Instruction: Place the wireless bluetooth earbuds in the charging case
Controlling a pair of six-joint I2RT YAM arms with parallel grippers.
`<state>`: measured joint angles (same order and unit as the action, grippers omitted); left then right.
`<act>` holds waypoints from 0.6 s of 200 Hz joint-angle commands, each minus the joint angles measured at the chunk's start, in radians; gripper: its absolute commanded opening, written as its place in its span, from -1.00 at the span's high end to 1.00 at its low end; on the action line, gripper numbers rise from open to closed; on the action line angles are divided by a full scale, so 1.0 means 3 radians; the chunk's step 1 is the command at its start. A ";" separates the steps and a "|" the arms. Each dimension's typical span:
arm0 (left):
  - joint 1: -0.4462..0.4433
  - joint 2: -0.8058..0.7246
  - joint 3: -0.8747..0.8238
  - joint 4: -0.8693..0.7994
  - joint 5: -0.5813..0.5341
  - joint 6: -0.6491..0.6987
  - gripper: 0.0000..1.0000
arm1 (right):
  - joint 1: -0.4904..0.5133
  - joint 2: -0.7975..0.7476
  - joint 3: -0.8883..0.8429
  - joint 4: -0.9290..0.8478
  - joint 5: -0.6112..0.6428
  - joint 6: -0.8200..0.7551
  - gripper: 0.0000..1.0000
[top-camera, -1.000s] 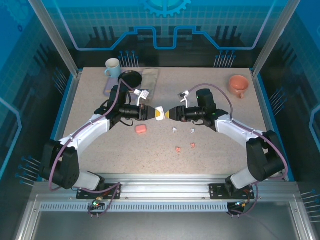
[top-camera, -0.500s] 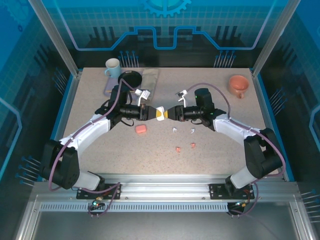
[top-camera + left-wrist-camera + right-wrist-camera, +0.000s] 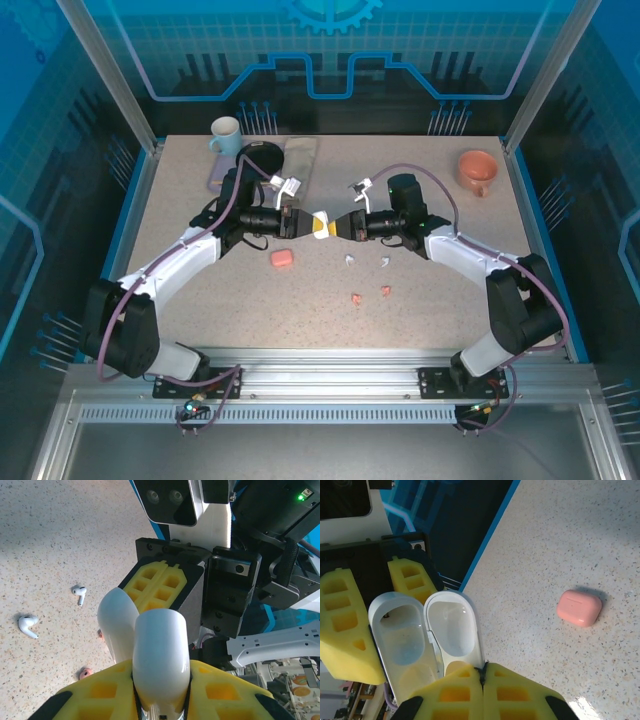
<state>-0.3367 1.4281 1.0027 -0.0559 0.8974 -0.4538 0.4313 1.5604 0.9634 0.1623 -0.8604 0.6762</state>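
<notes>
Two sets of jaws meet on the white charging case [image 3: 450,625]: my left jaws clamp its base, my right jaws pinch its lid, and it is held open off the desk [image 3: 450,310]. Over the last second my right wrist has crept toward the case, so I judge opening done and loading next. Both wells are empty. Nearer my bases than the case lie two white earbuds [image 3: 348,260] and two pink earbuds [image 3: 355,299]. A shut pink case [image 3: 282,258] sits near-left of it.
</notes>
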 commanded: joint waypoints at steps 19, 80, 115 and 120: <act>-0.0039 0.0054 0.0124 0.0089 0.0097 0.0049 0.43 | 0.0002 0.0000 0.0229 -0.0382 0.0030 -0.0206 1.00; 0.0009 0.0060 0.0360 -0.0412 0.0056 0.0447 -0.68 | -0.0031 0.0089 0.1001 -0.2137 0.0521 -0.1399 1.00; 0.0131 0.0075 0.0481 -0.0576 0.0172 0.0592 -0.76 | -0.0021 0.0107 0.1227 -0.2549 0.0798 -0.1747 1.00; 0.0153 0.0094 0.0520 -0.0660 0.0204 0.0650 -0.76 | -0.0017 0.0102 0.1250 -0.2595 0.0839 -0.1800 1.00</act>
<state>-0.3225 1.4410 1.1057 -0.1600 0.9031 -0.3389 0.4294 1.5749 1.2915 -0.4419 -0.6857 0.2710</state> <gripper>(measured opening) 0.875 0.045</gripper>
